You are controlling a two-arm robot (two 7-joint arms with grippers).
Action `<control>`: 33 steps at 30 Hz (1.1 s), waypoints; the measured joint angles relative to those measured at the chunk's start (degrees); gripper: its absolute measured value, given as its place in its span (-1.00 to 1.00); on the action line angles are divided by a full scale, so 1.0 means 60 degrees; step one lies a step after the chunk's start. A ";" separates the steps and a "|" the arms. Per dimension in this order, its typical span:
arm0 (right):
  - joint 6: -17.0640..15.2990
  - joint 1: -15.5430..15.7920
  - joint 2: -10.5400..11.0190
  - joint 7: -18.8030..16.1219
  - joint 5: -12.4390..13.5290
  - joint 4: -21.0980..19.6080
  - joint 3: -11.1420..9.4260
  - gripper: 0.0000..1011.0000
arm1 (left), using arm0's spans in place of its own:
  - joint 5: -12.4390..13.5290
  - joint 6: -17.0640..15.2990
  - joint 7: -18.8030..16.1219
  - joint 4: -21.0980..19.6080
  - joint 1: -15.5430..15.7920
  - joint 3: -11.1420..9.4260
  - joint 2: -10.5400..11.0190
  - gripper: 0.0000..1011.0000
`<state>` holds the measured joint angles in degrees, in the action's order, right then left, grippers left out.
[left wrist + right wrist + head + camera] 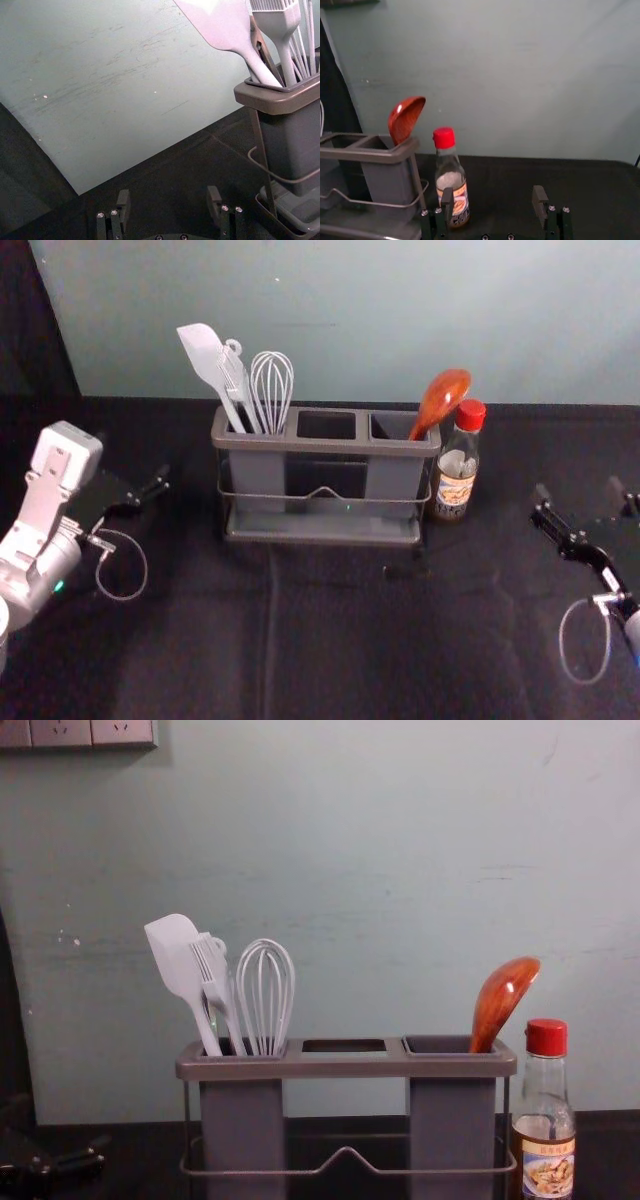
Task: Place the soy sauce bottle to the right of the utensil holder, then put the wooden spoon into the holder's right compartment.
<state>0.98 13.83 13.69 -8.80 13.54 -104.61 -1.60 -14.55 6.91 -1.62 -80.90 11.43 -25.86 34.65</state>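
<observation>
Centre of the head view: the utensil holder (322,537), with the wooden spoon (441,400) standing bowl-up in its right compartment, tilted right, and the soy sauce bottle (456,472) upright on the desk (330,640) just beside its right end. The left gripper (137,462), left of frame, and the right gripper (580,490), at the right edge, are both wide open and empty.

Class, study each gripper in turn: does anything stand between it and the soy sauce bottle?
For the right gripper, nothing visible stands between it and the bottle, just bare tabletop. For the left gripper, the utensil holder stands in between, so a straight reach would probably meet it.
</observation>
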 joint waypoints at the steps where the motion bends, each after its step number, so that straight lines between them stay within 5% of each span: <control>1: -0.0039 -0.0031 -0.0018 -0.0018 0.0005 0.0056 0.0014 0.99 | 0.0000 0.0000 0.0000 0.0000 0.0000 0.0000 0.0000 0.99; 10: -0.0475 -0.0472 -0.0091 0.0008 -0.0285 0.0642 0.0275 0.99 | 0.0000 0.0000 0.0000 0.0000 0.0000 -0.0001 0.0000 0.99; 33: -0.0550 -0.0602 -0.0114 -0.0063 -0.0448 0.0872 0.0372 0.99 | 0.0000 0.0000 0.0000 0.0000 0.0000 0.0000 0.0000 0.99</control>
<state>-2.32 10.22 13.01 -9.18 10.85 -99.38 0.64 -14.55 6.91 -1.62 -80.90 11.43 -25.86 34.65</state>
